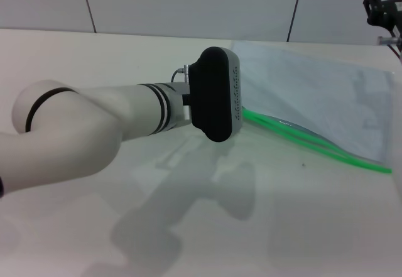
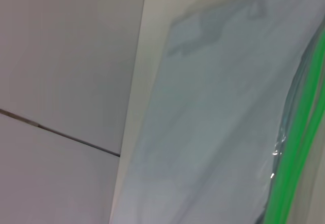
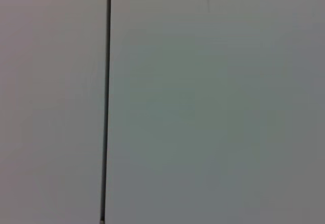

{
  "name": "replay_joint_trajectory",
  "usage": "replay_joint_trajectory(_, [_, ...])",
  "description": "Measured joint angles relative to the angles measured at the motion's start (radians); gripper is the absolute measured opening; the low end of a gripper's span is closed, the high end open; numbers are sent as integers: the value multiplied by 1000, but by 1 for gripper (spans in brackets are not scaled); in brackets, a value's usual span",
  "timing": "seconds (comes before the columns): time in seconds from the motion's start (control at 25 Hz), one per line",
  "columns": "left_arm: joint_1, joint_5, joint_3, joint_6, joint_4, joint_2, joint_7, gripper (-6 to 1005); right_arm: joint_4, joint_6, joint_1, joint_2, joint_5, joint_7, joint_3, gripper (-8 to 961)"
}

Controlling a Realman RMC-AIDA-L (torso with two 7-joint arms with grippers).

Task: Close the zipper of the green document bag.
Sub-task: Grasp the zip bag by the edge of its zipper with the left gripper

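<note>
Head view: zipper [image 1: 314,144] beside left tool [image 1: 217,95]

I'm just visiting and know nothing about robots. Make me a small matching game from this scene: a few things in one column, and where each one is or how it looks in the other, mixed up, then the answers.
Things:
1. left arm
2. green document bag
3. zipper
4. right gripper

Descriptions:
A. bright green strips, gaping apart along the bag's near edge
B. dark, raised at the far right corner of the head view
C. white, reaching across the table to the bag's left end
D. pale blue-grey, lying flat on the table

Pairs: 1-C, 2-D, 3-A, 4-B
</note>
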Motion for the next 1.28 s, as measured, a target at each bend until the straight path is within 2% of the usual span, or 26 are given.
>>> replay_joint_trajectory(0.56, [7,4,-10,-10,-45,4,7,844,11,0,9,1,0,0,-1,536])
replay_joint_trajectory(1.08, [-23,3,-13,-129,-134,6,44,843,9,0,14,3,0,0,-5,533])
replay_joint_trajectory(1.28, [-40,-5,-13,-139,-144,6,50,762,6,0,18,3,0,0,-6,532])
